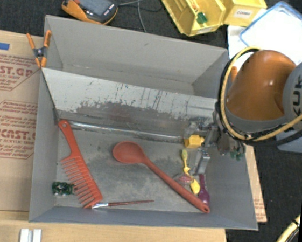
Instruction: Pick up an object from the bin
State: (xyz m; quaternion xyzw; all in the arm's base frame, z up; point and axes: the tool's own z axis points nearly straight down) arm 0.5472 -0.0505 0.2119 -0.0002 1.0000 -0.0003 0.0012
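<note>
The gripper (202,169) hangs low in the lower right part of the bin (121,49), over a small cluster of loose things. A curved yellow piece (185,159) lies just to its left and a purple piece (203,195) just below it in the frame. Both lie close against the handle end of the long red spoon (136,157), which runs diagonally from the middle of the bin down to the lower right. Whether the gripper is open or closed I cannot tell, and nothing can be seen in its hold. This looks like the stage of settling on a target, so the main care is to choose one piece and centre on it. A close that takes in the spoon handle together with a small piece would likely give a slipping, lopsided hold. The descent should be straight, with the close made across the narrow width of the chosen piece. The bin's right wall is near, so clearance on that side needs watching. The orange comb (78,169), thin red stick (125,203) and small green bit (62,189) at lower left lie well apart and should not interfere. As for writing, dark letters "KU" show on the grey shell of the arm (258,86) at the right edge. Nothing in the bin bears readable print.
</note>
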